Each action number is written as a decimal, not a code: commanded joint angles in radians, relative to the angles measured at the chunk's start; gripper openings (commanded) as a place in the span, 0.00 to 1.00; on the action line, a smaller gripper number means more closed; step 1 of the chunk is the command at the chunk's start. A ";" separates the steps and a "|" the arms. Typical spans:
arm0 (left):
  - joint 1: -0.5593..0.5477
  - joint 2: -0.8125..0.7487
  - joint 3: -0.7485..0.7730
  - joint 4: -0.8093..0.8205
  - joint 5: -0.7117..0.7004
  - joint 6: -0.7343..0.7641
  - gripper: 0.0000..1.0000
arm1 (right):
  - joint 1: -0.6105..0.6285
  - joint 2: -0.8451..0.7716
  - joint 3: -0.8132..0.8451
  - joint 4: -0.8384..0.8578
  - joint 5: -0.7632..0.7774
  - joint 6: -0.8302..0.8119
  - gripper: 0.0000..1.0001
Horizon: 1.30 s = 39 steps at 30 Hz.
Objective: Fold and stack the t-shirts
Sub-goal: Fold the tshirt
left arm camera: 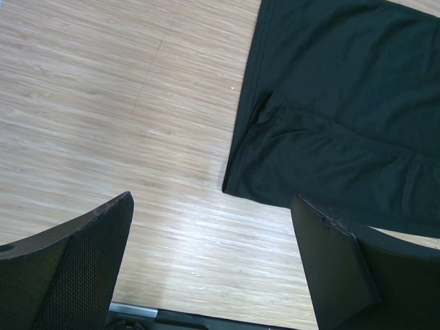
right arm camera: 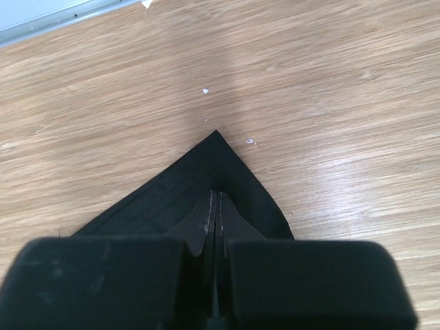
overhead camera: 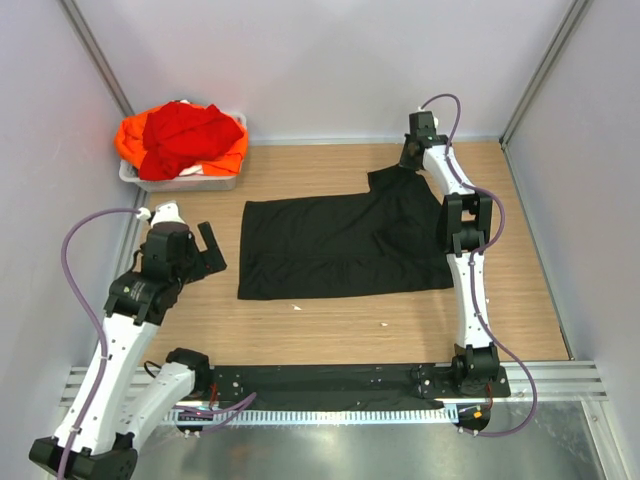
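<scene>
Centrally, the black short-sleeved cloth t-shirt (overhead camera: 340,245) lies spread flat on the pale wooden table (overhead camera: 330,325). 1 straight edge faces the left arm and a sleeve-like flap reaches toward the far right. A strip along its near edge looks doubled over, though the dark cloth makes that hard to confirm.

The right gripper (right arm camera: 215,196) sits at that far-right flap. Its 2 fingers are pressed together with a pointed corner of black cloth sticking out just beyond them, so it has the flap pinched. That grip most likely serves to lift the flap and carry it inward over the body for the next fold.

The left gripper (left arm camera: 212,199) hangs just beside the shirt's left edge near its near corner, jaws spread wide, touching nothing. From there it could take that corner or pin the cloth, so the shirt does not drag across the wood when the right side pulls.

Well apart, in the far-left corner, the red t-shirt (overhead camera: 185,130) is bunched on top of the bright orange t-shirt (overhead camera: 128,140) inside the white plastic tub (overhead camera: 185,183). Both are unfolded, so the task looks early, with no stack begun.
</scene>
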 commanded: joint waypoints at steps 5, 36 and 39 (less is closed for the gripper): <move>0.010 0.146 0.031 0.064 -0.059 -0.028 0.94 | 0.027 -0.128 0.008 0.036 -0.012 -0.009 0.01; 0.010 0.100 0.028 0.023 -0.002 0.057 0.95 | 0.013 0.029 0.033 0.056 0.093 -0.089 0.74; 0.010 0.113 0.027 0.028 0.001 0.057 0.95 | 0.013 0.022 -0.002 0.063 0.090 -0.086 0.63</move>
